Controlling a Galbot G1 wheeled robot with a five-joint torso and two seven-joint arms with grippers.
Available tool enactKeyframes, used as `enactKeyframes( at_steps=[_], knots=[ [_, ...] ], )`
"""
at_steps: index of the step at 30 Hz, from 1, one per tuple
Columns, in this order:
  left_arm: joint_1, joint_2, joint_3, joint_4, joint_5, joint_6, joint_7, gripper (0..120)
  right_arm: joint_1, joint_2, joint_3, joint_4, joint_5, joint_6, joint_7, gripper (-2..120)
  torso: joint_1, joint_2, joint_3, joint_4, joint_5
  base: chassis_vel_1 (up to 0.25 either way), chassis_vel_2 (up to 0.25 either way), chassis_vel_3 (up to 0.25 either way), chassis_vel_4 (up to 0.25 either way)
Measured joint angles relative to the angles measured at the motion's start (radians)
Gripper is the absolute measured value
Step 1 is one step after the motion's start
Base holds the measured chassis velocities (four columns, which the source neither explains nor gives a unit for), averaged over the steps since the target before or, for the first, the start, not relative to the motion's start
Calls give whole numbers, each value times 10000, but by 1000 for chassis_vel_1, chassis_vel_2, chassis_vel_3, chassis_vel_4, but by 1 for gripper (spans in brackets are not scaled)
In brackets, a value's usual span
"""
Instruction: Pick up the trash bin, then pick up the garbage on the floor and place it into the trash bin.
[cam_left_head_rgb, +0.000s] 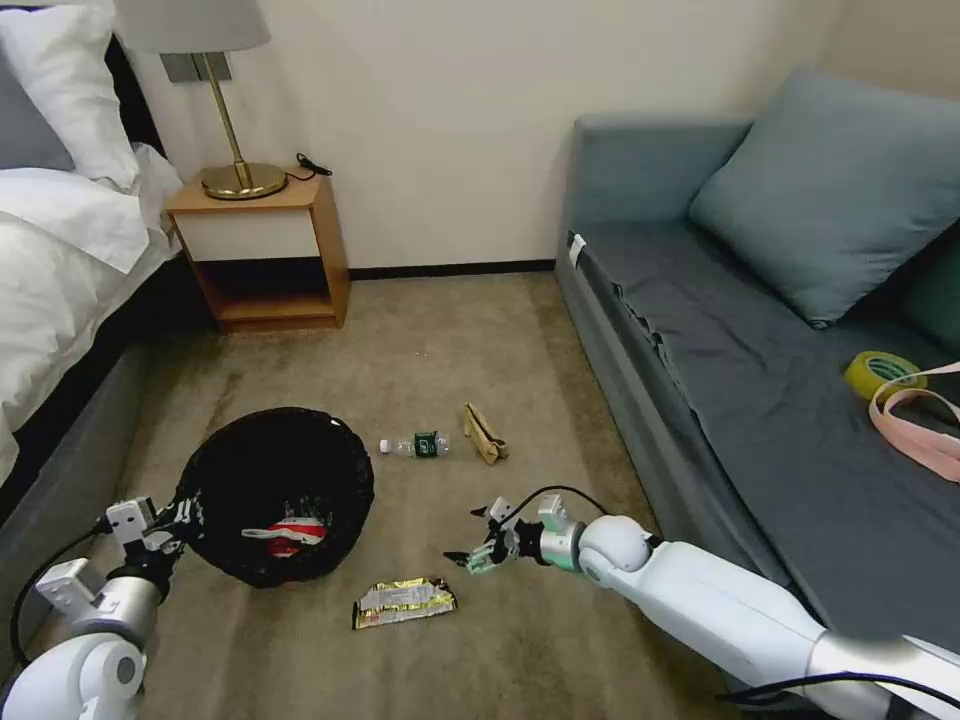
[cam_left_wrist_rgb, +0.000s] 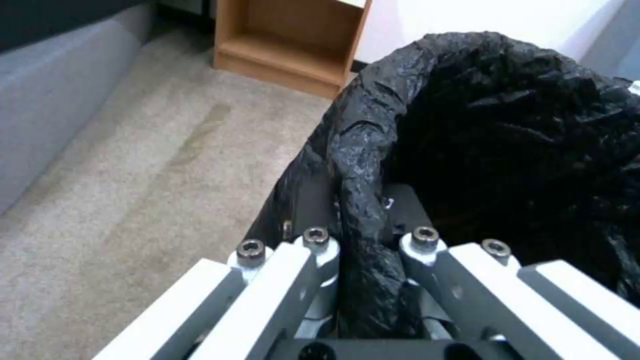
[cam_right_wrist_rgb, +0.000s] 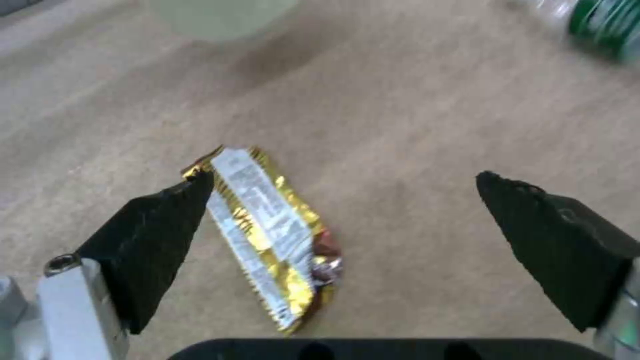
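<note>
The trash bin (cam_left_head_rgb: 275, 490), lined with a crinkly black bag, sits tilted at the lower left of the carpet, and my left gripper (cam_left_head_rgb: 178, 515) is shut on its near rim (cam_left_wrist_rgb: 360, 200). A red-and-white wrapper (cam_left_head_rgb: 290, 535) lies inside it. On the floor are a yellow-silver wrapper (cam_left_head_rgb: 403, 603), a clear bottle with green label (cam_left_head_rgb: 418, 445) and a tan cardboard piece (cam_left_head_rgb: 484, 434). My right gripper (cam_left_head_rgb: 470, 558) hovers open just right of and above the yellow-silver wrapper (cam_right_wrist_rgb: 270, 230), its black fingertips (cam_right_wrist_rgb: 160, 235) spread wide with nothing between them.
A grey sofa (cam_left_head_rgb: 760, 360) runs along the right, with a tape roll (cam_left_head_rgb: 880, 372) and pink strap (cam_left_head_rgb: 915, 430) on it. A bed (cam_left_head_rgb: 60, 300) lines the left, and a wooden nightstand (cam_left_head_rgb: 265, 255) with a lamp (cam_left_head_rgb: 225, 100) stands at the back wall.
</note>
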Motion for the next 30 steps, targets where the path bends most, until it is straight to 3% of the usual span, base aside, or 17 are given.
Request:
enactKeyframes(
  at_steps=[16, 30],
  knots=[
    [9, 41, -130, 121, -57, -37, 97, 5, -84, 1802, -200, -2353, 865, -327, -300, 100, 0, 0, 0, 0, 0, 0, 0, 0, 0],
    [-3, -13, -137, 245, -10, -57, 122, 5, -279, 2179, 134, -3324, 230, 34, -676, 100, 0, 0, 0, -1, 0, 0, 0, 0, 0]
  ],
)
